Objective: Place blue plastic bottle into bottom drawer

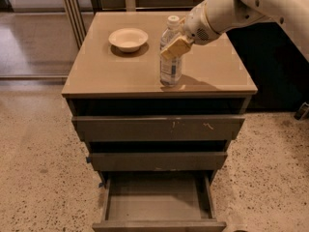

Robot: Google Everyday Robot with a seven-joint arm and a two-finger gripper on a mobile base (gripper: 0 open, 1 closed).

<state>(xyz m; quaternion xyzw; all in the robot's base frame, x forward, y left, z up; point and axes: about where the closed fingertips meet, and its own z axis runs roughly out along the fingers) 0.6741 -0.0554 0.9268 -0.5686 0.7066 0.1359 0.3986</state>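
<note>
The blue plastic bottle [170, 64], clear with a white cap, stands upright on the cabinet top [106, 76], right of centre. My gripper [175, 46] reaches in from the upper right and is closing on the bottle's upper half. One tan finger pad [174, 47] lies across the bottle's front; the other is hidden behind it. The bottom drawer [157, 199] is pulled out below, and its flat grey inside is bare.
A cream shallow bowl [128, 38] sits on the cabinet top to the left of the bottle. The upper drawer [159, 128] and middle drawer [157, 161] are slightly open. A speckled floor surrounds the cabinet and a dark cabinet stands to the right.
</note>
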